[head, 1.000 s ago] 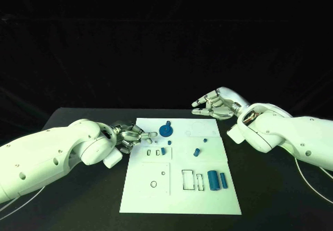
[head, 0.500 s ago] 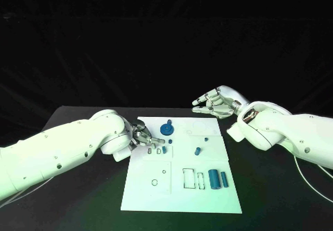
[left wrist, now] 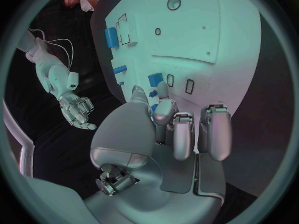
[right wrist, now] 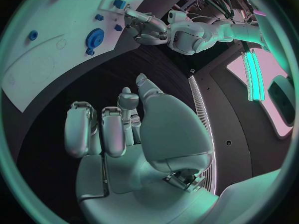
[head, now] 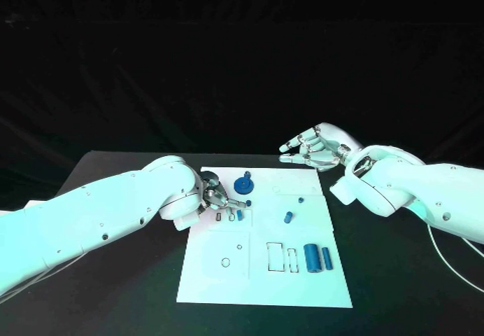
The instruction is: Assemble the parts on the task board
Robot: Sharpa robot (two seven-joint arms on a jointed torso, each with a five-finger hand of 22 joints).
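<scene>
Left hand (head: 217, 198) down over the task board (head: 264, 280), fingertips above a small blue part (left wrist: 154, 108) beside the slots near its left edge. Right hand (head: 315, 149) hangs behind the board, fingers loosely spread, holding nothing. No writing I can read anywhere.

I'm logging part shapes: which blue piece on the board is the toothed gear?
The round blue gear near the task board's far edge, just beyond the left hand. The other blue parts are plain pegs or cylinders, like the pair nearer the robot.
</scene>
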